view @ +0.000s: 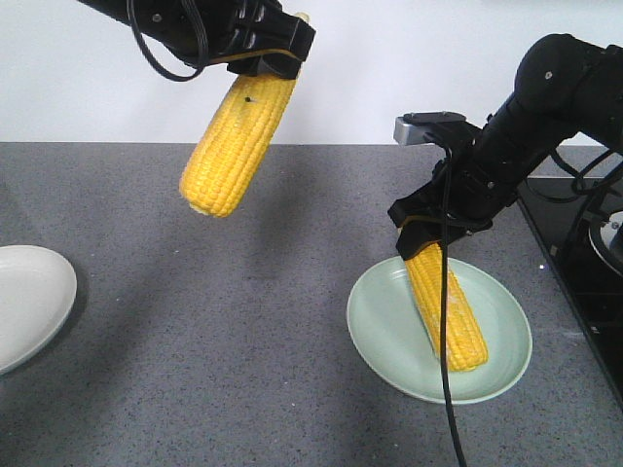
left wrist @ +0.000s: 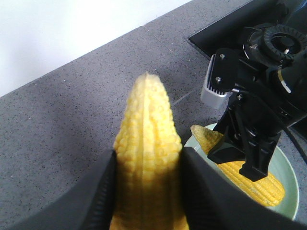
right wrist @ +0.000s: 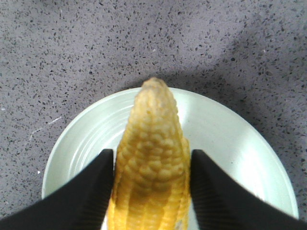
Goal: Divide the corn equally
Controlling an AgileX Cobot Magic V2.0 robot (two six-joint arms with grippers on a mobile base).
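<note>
Corn: one cob [view: 238, 146] is pinched at its upper end by the left gripper [view: 271, 53], held high above the counter [view: 243, 321], likely bound for the white plate [view: 29, 297]. A second cob [view: 446, 306] is clamped by the right gripper [view: 428, 233], laid on the green plate [view: 389, 331].

A grey speckled stone counter [view: 243, 341] meets a plain white wall [view: 389, 68].

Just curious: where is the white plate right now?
In the front view, the white plate sits at the table's far left edge, partly out of frame, below and left of the cob held aloft.
</note>
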